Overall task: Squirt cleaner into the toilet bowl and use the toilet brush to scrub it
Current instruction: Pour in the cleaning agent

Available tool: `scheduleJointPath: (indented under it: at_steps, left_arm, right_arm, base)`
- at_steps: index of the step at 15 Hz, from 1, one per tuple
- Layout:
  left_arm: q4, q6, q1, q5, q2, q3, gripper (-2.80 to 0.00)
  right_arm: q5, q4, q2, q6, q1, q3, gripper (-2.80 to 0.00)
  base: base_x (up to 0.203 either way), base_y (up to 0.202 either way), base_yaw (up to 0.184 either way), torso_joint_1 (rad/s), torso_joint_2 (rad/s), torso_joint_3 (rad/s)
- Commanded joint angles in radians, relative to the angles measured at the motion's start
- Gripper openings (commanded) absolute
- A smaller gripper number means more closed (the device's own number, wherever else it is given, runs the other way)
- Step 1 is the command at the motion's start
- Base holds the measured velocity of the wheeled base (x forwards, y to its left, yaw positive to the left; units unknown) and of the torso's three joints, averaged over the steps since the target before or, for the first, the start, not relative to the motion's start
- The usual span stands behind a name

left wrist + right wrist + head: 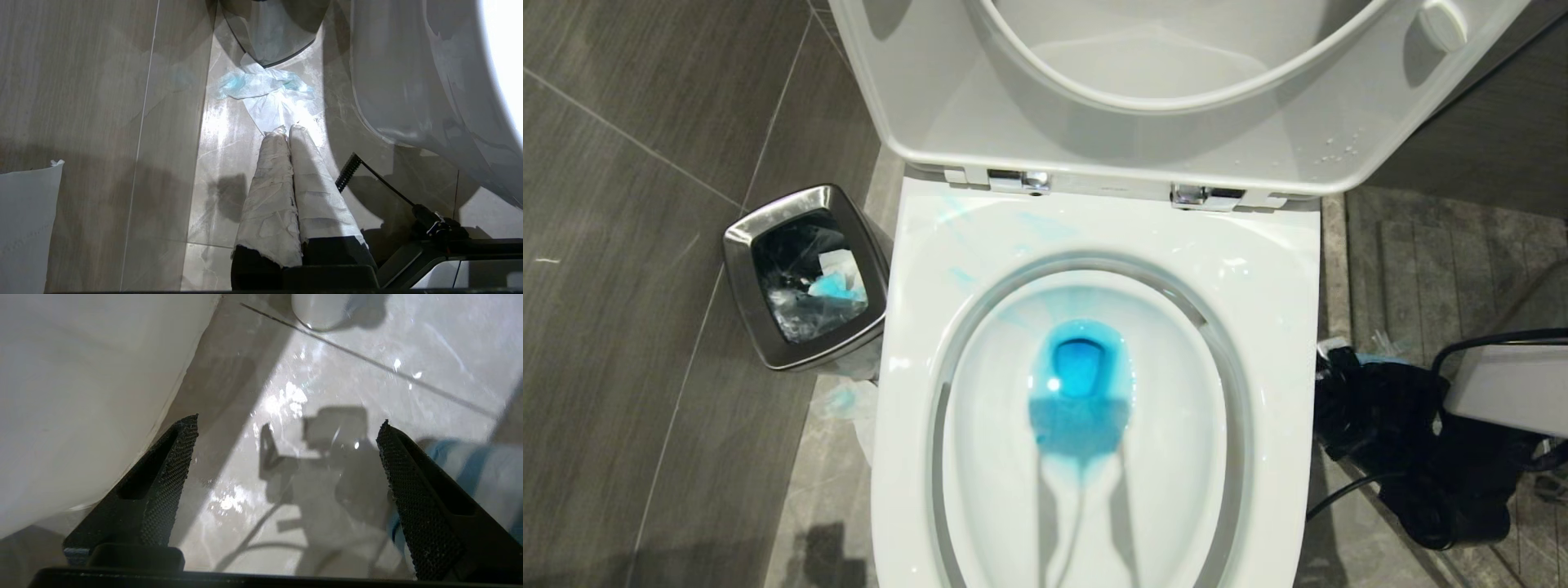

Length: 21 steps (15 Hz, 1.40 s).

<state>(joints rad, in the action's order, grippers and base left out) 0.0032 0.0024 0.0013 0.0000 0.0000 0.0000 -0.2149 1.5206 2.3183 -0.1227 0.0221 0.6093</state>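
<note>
**Bathroom floor, grey tile: right jaws wide and empty, left pinched closed**

Right gripper [286, 457]: black textured fingers [171, 477] spread wide, nothing between them, only wet glossy floor [327, 375] below. White porcelain of the toilet bowl [81, 396] just beside one finger; a blue-and-pale striped object [482, 473] partly hidden behind the other, can't tell what it is.

Left gripper [286, 130]: tape-wrapped fingers [269, 196] pressed together, holding nothing, pointing down at the floor beside the bowl's outer wall [408, 81]. A blue-stained tissue [261, 87] lies on the tile just past the tips.

Head view: toilet bowl [915, 343], seat and lid up. Cleaner [1081, 384] tints the water in the bowl vivid blue, with pale blue streaks on the rear rim. Steel bin [743, 278] on the bowl's left, blue-stained tissues inside. Toilet brush not identifiable in any view.
</note>
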Motion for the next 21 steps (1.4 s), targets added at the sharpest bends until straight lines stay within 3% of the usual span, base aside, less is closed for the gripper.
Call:
scheduleJointPath:
  at_steps: [1,7,11,16,19,21]
  left_arm:
    - [0.000,0.001,0.000,0.000,0.002,0.000,-2.80]
    - [0.000,0.001,0.000,0.000,0.002,0.000,-2.80]
    - [0.000,0.001,0.000,0.000,0.002,0.000,-2.80]
    - [0.000,0.001,0.000,0.000,0.002,0.000,-2.80]
    - [0.000,0.001,0.000,0.000,0.002,0.000,-2.80]
    - [0.000,0.001,0.000,0.000,0.002,0.000,-2.80]
  right_arm:
    - [0.029,0.009,-0.028,0.012,-0.009,-0.003,0.00]
    - [0.040,0.009,0.011,0.011,0.012,0.055,0.00]
    - [0.133,0.009,0.044,0.014,0.068,0.089,0.00]
    - [0.167,0.009,0.040,0.014,0.065,0.105,0.00]
    - [0.242,0.009,0.068,0.017,0.068,0.174,0.00]
    - [0.253,0.009,0.085,0.040,0.082,0.221,0.00]
  base:
    - [0.000,0.000,0.000,0.000,0.00,0.000]
    - [0.000,0.000,0.000,0.000,0.00,0.000]
    - [0.000,0.000,0.000,0.000,0.00,0.000]
    - [0.000,0.000,0.000,0.000,0.00,0.000]
    - [0.000,0.000,0.000,0.000,0.00,0.000]
    - [0.000,0.000,0.000,0.000,0.00,0.000]
